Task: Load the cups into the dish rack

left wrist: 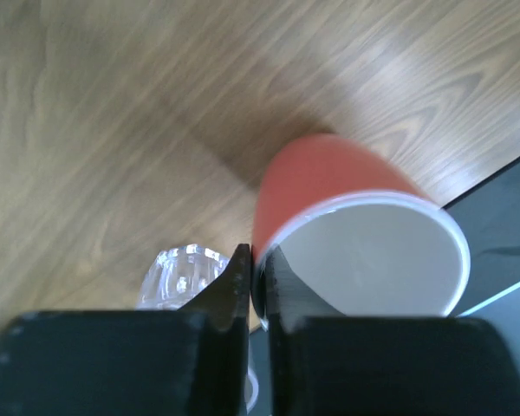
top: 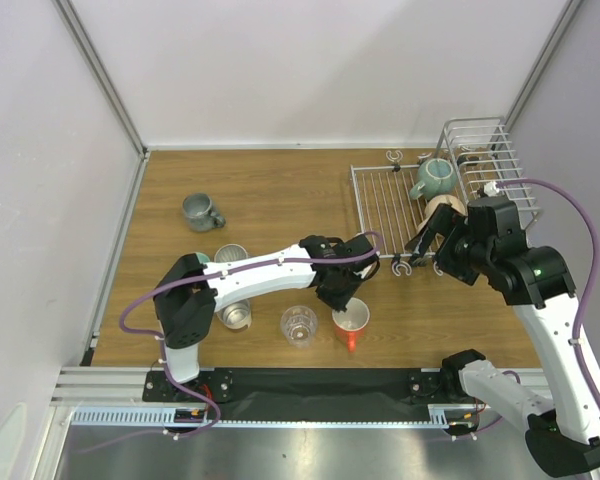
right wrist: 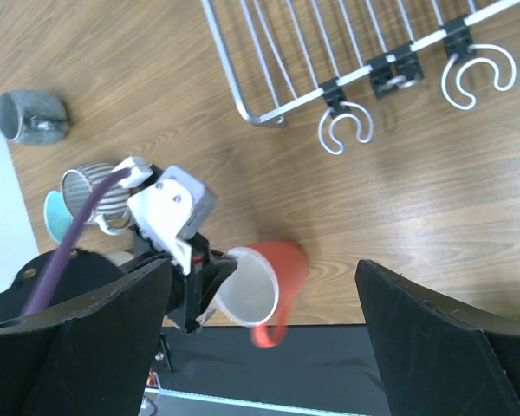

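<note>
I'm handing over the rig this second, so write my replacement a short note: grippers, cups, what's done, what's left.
Left gripper: shut on the rim of the red mug, near the front edge of the table.
Right gripper: open and empty, over the near edge of the rack.
Done: green mug and beige mug are in the rack.
Left: the red mug, plus the glass, steel cup, ribbed cup and grey mug, all on the table.
</note>
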Controlling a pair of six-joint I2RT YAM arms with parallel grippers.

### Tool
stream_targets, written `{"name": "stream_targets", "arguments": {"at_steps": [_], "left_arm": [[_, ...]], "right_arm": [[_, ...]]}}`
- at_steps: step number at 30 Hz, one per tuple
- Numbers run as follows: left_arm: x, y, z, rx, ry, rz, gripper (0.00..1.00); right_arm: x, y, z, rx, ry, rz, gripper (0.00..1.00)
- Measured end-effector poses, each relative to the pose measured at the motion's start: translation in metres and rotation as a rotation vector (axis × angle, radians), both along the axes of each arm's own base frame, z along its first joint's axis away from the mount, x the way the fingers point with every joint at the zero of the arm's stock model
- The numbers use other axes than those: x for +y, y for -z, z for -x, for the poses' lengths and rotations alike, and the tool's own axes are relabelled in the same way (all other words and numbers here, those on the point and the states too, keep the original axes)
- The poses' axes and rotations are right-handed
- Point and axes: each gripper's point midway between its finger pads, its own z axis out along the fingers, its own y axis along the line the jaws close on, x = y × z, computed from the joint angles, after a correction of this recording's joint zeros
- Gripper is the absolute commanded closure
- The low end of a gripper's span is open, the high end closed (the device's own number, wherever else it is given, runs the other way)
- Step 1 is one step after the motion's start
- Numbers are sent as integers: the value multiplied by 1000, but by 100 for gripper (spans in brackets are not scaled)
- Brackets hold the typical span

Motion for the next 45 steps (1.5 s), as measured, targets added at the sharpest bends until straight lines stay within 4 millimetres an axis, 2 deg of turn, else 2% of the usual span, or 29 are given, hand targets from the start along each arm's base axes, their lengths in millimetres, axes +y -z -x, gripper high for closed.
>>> {"name": "stream_targets", "arguments": {"at_steps": [1,8,11,13,17,22,24,28,31,34,36,41,45], "left_arm": [[0,0,0,1,1,-1,100],[-4,-5,-6,4,38,30,100],[-6,-22,-16,22,28,69,100],[-9,-43,-30,18,2,130,100],[-8,-106,-60,-10,-56,332,100],[12,-204,-89,-76,-160,657,100],[21,-243,-100,-128,-199,785,100],[28,-310,-104,-223,-204,1015,100],[25,-340,-94,-253,-161,1143,100],[22,-359,-86,-253,-121,1223,100],[20,-363,-87,-257,-116,1247,100],[16,-363,-88,-232,-115,1293,100],[14,-362,-86,-212,-114,1307,100]], "right_arm": [[1,-2,0,-4,-7,-3,5],[12,-13,-2,-7,-80,-17,4],[19,-18,-1,-6,-123,-39,4],[25,-26,1,-16,-155,-64,4],[43,-51,7,-62,-241,-155,4],[74,-94,12,-168,-377,-328,2],[87,-118,15,-235,-439,-421,2],[106,-137,20,-275,-521,-574,3],[118,-141,18,-258,-550,-690,2],[128,-143,8,-224,-563,-782,2],[133,-148,6,-214,-577,-824,2],[140,-166,8,-240,-609,-912,7],[148,-172,12,-234,-634,-975,8]]}}
